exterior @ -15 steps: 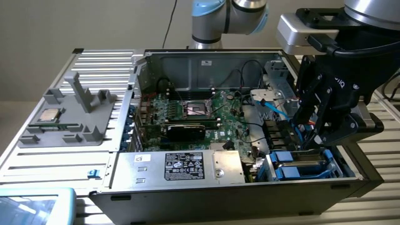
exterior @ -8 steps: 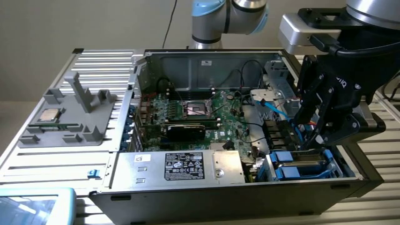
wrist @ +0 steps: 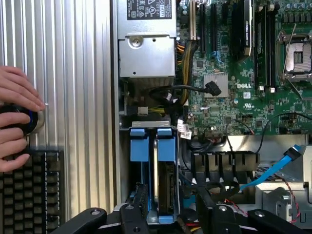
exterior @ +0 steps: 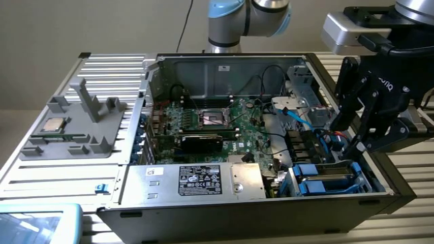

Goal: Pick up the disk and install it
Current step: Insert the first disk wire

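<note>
While the black tool (wrist: 173, 209) gapes, the flat blue-bracketed disk (wrist: 165, 183) stands edgewise.

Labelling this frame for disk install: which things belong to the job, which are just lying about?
Job: flat silver-grey metal disk in blue plastic bracket, standing on edge inside the open black computer case; black gripper, open, above it.
Lying about: small square silver CPU chip; big silver box with black label; black keyboard; a person's hand.

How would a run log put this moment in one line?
pincer: open, holding nothing | position: over disk | disk: on edge, inside computer case
</note>
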Robot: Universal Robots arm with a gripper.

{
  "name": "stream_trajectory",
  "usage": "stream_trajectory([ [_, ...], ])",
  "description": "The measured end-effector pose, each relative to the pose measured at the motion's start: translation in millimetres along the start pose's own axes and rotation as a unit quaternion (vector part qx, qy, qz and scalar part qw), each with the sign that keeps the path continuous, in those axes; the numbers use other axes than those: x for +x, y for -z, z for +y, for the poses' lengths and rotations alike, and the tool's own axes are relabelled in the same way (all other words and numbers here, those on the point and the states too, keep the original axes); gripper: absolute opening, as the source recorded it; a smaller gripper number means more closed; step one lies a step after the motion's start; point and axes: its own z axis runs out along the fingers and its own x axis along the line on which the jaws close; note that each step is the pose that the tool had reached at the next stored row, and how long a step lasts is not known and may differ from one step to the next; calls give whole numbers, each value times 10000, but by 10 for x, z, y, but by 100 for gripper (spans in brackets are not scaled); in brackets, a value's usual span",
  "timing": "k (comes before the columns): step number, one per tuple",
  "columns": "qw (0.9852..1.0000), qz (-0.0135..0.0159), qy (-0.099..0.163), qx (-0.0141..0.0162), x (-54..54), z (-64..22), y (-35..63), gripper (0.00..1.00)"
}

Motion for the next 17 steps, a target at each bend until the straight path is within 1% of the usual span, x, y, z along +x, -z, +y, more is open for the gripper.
stream_trajectory([
  [5,10000,4,0,0,-54,-146,0,52],
  [11,10000,4,0,0,-110,-293,-2,52],
  [13,10000,4,0,0,-124,-324,-4,52],
  [17,10000,5,0,0,-149,-351,-13,52],
])
